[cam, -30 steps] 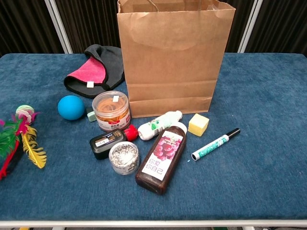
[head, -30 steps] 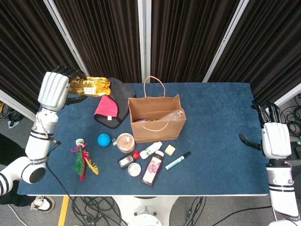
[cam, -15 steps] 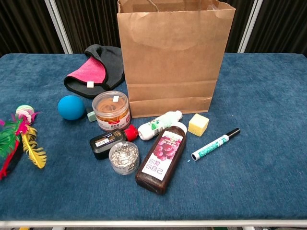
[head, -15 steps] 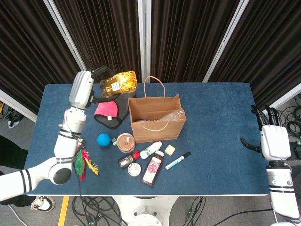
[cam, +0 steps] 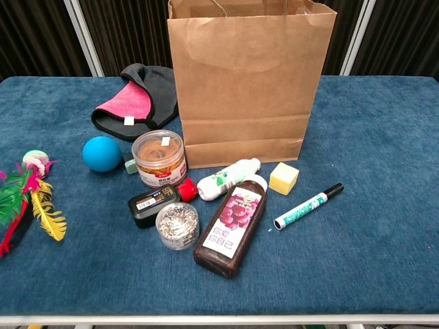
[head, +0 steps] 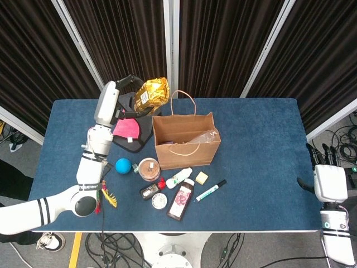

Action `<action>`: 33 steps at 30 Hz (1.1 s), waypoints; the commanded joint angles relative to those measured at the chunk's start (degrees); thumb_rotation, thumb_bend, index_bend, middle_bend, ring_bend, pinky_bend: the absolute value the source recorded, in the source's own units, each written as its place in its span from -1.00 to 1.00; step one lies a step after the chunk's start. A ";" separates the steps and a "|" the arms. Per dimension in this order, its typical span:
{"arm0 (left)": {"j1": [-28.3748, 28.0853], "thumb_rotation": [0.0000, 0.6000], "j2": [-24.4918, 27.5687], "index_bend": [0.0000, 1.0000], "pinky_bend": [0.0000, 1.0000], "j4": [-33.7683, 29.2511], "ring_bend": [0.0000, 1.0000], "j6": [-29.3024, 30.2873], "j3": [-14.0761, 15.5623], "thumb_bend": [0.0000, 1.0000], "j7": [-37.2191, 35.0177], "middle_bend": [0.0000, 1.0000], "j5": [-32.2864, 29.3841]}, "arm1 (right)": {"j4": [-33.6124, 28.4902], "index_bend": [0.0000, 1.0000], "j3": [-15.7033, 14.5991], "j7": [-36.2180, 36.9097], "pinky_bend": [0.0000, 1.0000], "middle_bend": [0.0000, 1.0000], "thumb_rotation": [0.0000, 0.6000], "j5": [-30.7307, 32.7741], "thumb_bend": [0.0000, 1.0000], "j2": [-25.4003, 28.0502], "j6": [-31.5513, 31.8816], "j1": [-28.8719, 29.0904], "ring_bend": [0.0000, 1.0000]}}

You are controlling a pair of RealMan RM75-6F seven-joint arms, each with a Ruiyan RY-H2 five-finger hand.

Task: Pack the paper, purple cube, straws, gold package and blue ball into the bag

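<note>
Above bag (head: 184, 139) rear-left corner: left hand (head: 124, 97) grips gold package (head: 152, 92) (fingers wrapped)

Gold package (head: 151, 93) raised beside upright bag (head: 184, 142).

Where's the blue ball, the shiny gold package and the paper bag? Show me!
blue ball (cam: 101, 153), chest view, middle of the ball.
gold package (head: 152, 92), head view, middle of the crinkly foil, held by the left hand.
bag (cam: 250, 82), chest view, its front wall.

Left hand (head: 120, 97) holds gold package (head: 151, 93) beside bag (head: 184, 139).
</note>
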 commanded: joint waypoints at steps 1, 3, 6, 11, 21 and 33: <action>-0.36 1.00 0.14 0.20 -0.19 -0.99 -0.07 -0.63 -1.40 -0.43 -0.46 0.21 -2.29 | 7.74 -0.81 -2.18 2.23 -1.00 -0.60 1.00 0.79 -0.87 -4.86 -0.90 -2.41 -0.99; -0.26 1.00 0.09 0.20 -0.19 -3.05 -0.07 -0.41 -2.03 -0.43 -0.30 0.21 -4.21 | 9.85 -0.81 -2.10 3.72 -1.00 -0.60 1.00 1.85 -0.87 -5.67 -2.00 -2.95 -0.99; -0.18 1.00 -0.32 0.20 -0.19 -5.61 -0.07 1.00 -1.40 -0.43 1.32 0.21 -3.97 | 12.18 -0.81 -1.66 5.50 -1.00 -0.60 1.00 2.24 -0.87 -6.34 -2.84 -3.30 -0.99; -0.44 1.00 -1.73 0.20 -0.19 -7.43 -0.07 2.36 -0.88 -0.43 2.25 0.21 -3.76 | 13.76 -0.81 -1.23 6.25 -1.00 -0.60 1.00 1.23 -0.87 -6.80 -2.58 -3.46 -0.99; -0.63 1.00 -4.07 0.20 -0.19 -10.03 -0.07 1.34 -3.97 -0.43 -2.02 0.21 -10.28 | 14.04 -0.80 -0.47 6.97 -1.00 -0.60 1.00 -0.57 -0.87 -7.36 -3.25 -2.88 -0.99; -2.74 1.00 -11.06 0.20 -0.19 -3.38 -0.07 -1.65 -3.90 -0.43 -9.08 0.21 -11.38 | 13.65 -0.81 0.15 6.31 -1.00 -0.60 1.00 -0.33 -0.87 -7.55 -3.72 -3.37 -0.99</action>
